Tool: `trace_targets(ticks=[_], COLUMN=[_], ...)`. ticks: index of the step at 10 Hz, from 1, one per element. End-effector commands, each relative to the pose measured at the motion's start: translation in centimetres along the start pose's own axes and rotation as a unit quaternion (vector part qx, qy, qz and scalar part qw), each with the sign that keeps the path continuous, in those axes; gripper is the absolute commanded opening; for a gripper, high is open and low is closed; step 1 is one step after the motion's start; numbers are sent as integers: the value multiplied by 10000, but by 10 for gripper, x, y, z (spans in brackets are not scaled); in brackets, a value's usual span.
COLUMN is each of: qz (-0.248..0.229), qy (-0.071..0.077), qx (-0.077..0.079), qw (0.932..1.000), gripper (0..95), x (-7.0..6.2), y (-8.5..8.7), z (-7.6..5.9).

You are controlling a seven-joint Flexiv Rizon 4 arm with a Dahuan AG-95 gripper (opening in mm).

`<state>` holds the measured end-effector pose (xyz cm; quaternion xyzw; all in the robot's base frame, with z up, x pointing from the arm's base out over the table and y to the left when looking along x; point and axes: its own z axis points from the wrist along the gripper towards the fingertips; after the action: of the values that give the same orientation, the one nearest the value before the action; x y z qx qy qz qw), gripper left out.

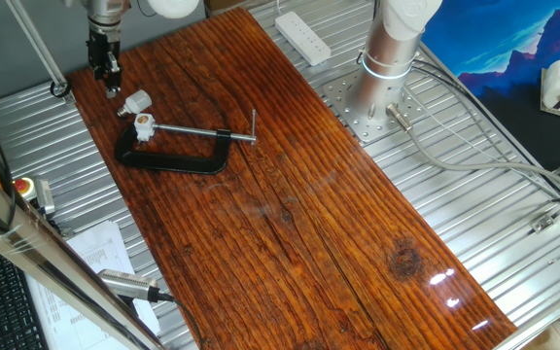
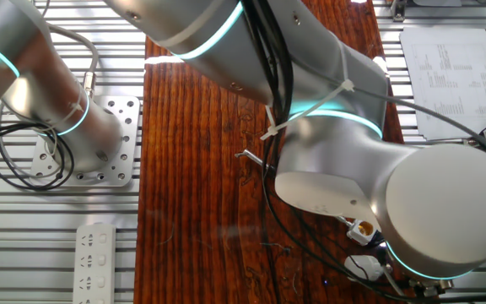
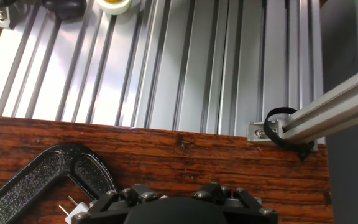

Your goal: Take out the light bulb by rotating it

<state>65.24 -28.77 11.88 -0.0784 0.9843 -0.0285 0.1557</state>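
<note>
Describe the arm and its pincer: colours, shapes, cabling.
The arm has smooth rounded silver-grey links with glowing cyan rings at the joints. Black cables run along it, held by white zip ties. The pincer is small, black and angular, hanging below a grey wrist.

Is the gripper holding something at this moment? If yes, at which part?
Nothing is held. The gripper hangs above the board with nothing between its fingers; the light bulb lies on the wood beside it, apart from the socket in the clamp.
</note>
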Motion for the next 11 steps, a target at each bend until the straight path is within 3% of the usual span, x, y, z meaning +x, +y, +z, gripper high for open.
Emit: trace_targets(ticks=[1, 6, 8, 9, 10, 11], qz=[-2, -33, -55, -80, -101, -125], qy=[27, 255, 436, 617, 682, 759], qx=[-10, -38, -69, -98, -108, -123], qw=[10000, 9997, 9990, 9980, 9976, 9970], gripper=[570, 570, 570, 570, 380, 380], x=[0, -2, -4, -5, -5, -6], y=[0, 0, 0, 0, 0, 1], z=[0, -7, -13, -17, -19, -21])
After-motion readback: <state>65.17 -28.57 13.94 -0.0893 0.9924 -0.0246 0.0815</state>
